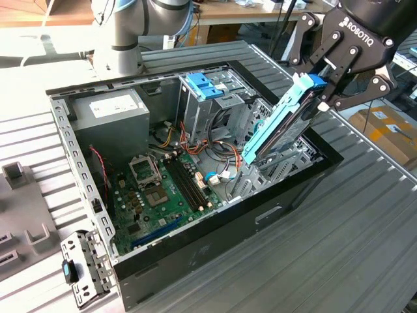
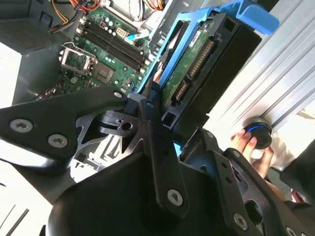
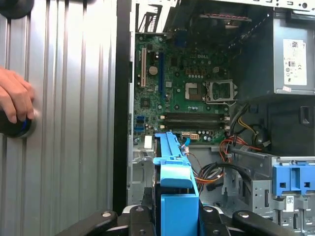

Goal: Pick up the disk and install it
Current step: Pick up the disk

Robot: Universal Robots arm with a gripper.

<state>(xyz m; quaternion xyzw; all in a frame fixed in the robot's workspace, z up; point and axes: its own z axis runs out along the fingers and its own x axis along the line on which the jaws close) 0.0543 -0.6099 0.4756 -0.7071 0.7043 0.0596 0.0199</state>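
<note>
The disk (image 1: pixel 280 124) is a dark drive framed by bright blue rails. It hangs tilted over the open computer case (image 1: pixel 195 251), at the exterior view's right, with its lower end dipping toward the metal bay near the case wall. My gripper (image 1: pixel 320 91) is shut on the disk's upper end. In the second wrist view the disk (image 2: pixel 206 64) runs out from between the fingers (image 2: pixel 150 110), connector side showing. In the first wrist view the blue rail (image 3: pixel 174 172) rises from the gripper (image 3: pixel 177 219) above the motherboard (image 3: pixel 192 93).
Inside the case sit a grey power supply (image 1: pixel 107 111), a drive cage with a blue bracket (image 1: pixel 205 85) and loose cables (image 1: pixel 215 147). A person's hand (image 3: pixel 15 98) rests on a black knob on the ribbed table. Grey fixtures (image 1: pixel 19 176) lie at the exterior view's left.
</note>
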